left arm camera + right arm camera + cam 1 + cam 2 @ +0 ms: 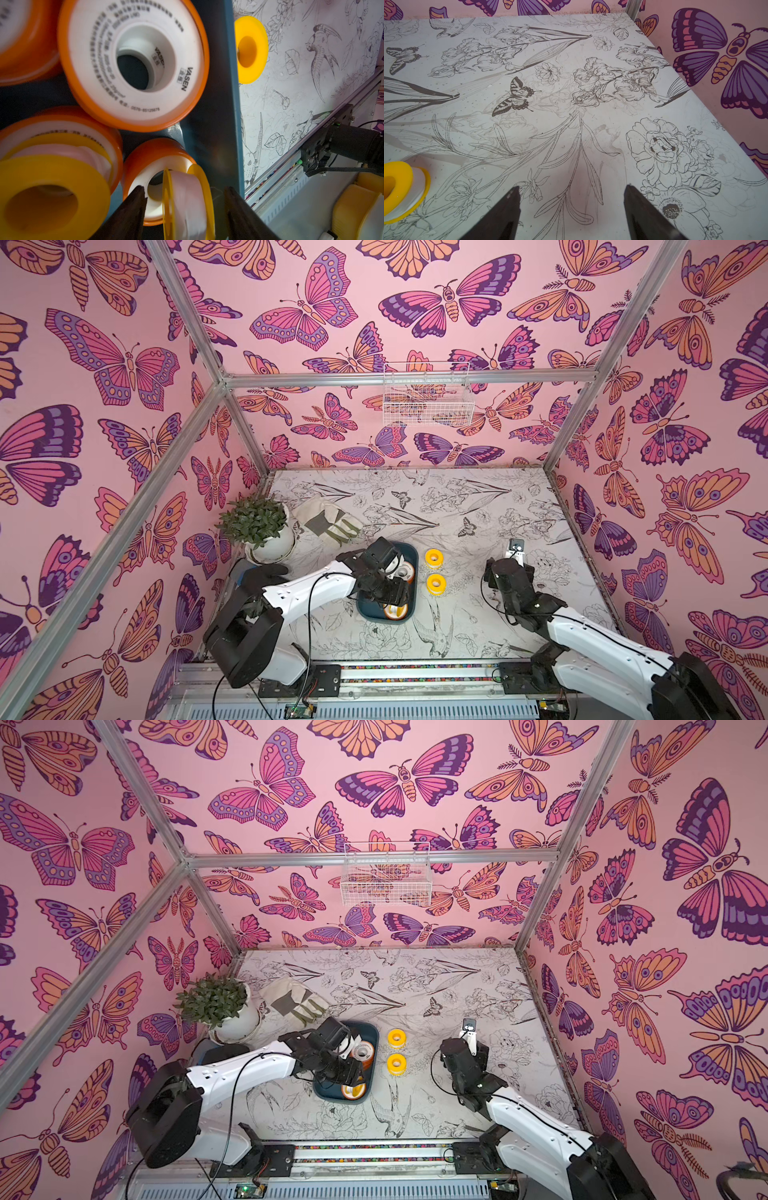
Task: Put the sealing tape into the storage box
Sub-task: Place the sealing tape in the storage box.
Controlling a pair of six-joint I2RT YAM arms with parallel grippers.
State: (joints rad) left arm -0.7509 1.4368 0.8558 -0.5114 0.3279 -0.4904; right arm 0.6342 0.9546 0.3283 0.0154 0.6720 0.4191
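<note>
Left gripper (pixel 184 187): jaws parted above storage box (pixel 212 99). Yellow spool (pixel 187 205) stands on edge between jaws, gap either side, touching neither finger. Beyond fingertips, orange spools (pixel 133 62) lie in box, second yellow spool (pixel 47 197) atop one. Right gripper (pixel 571 195): jaws wide, only table (pixel 571 104) between them. Loose yellow spools (pixel 434 557) on table outside box, between both grippers.
</note>
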